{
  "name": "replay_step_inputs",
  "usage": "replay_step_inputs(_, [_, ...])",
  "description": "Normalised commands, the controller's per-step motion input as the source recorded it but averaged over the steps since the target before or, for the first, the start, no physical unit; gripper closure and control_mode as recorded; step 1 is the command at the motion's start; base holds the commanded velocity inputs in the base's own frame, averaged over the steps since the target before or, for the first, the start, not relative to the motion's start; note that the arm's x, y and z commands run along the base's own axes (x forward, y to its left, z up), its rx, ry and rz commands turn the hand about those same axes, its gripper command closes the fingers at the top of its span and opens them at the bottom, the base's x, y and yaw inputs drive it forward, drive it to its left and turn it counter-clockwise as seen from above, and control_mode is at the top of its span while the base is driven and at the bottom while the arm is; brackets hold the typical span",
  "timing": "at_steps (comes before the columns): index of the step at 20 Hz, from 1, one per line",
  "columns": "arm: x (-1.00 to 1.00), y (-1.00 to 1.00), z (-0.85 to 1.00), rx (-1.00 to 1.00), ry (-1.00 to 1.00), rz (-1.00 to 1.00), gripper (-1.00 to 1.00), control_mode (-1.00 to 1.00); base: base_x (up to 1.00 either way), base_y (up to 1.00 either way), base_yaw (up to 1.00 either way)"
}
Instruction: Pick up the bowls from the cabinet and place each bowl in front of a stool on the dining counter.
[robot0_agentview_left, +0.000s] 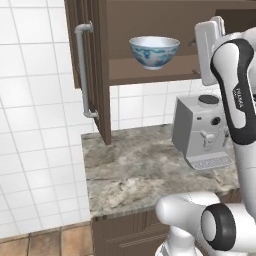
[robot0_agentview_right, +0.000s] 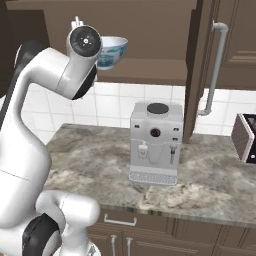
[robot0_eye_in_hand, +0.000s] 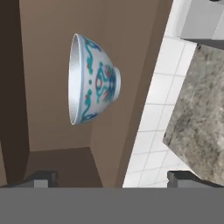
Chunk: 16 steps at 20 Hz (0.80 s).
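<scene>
Hand view: your gripper (robot0_eye_in_hand: 111, 179), fingers spread wide and empty, faces the blue-patterned bowl (robot0_eye_in_hand: 93, 81) on the cabinet (robot0_eye_in_hand: 48, 65) shelf — nothing picked up yet.

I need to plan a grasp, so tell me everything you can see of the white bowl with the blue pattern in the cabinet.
The white bowl is round and deep, ceramic by its gloss, with blue-green floral scrolls and small red touches outside, a plain pale inside and a narrow foot ring. It stands upright and looks empty, on the cabinet shelf near its front edge, behind the open door. Only the shelf touches it. The hand is open, short of it, facing its side.
</scene>
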Motion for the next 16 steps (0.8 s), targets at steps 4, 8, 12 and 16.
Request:
replay_step_inputs(4, [0.60,0.00,0.00,0.00,0.08,0.00,-1.00,-1.00,0.00,0.00,0.00])
replay_step_inputs(8, [0.59,0.07,0.00,0.00,0.11,0.00,-1.00,-1.00,0.00,0.00,0.00])
replay_step_inputs(12, [0.52,0.14,-0.02,0.00,0.04,0.00,-1.00,-1.00,0.00,0.00,0.00])
replay_step_inputs(16, [0.44,0.34,-0.09,-0.02,0.00,0.00,-1.00,-1.00,0.00,0.00,0.00])
